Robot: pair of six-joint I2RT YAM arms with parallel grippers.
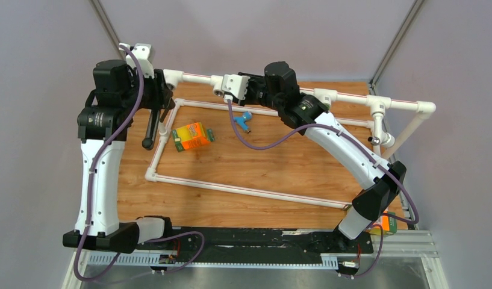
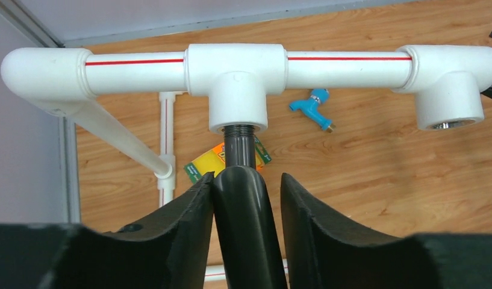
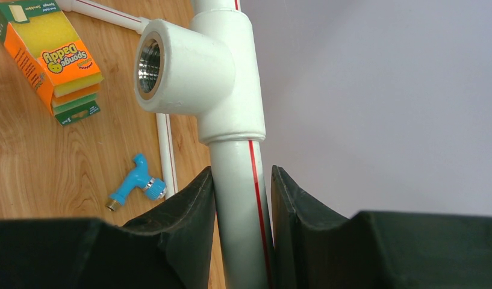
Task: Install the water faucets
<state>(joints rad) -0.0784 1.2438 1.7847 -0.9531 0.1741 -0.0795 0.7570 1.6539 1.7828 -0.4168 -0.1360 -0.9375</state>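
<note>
From above, the smooth white pipe frame (image 1: 243, 191) stands on the wood-grain bench (image 1: 261, 162). The black faucet (image 1: 151, 127), a matte tube, hangs at the frame's far-left corner, under the left gripper (image 1: 161, 102). A glossy blue faucet (image 1: 244, 120) lies near the bench's far edge, beside an orange box (image 1: 192, 136).

Left wrist: the tube's ribbed thread enters a tee socket (image 2: 237, 102). One black finger touches the tube and the other stands just off it, so the tube is not clamped.

Right wrist: the right gripper (image 3: 242, 180) is clenched on the frame's red-striped rail. The box reads "Sponge Daddy".
</note>
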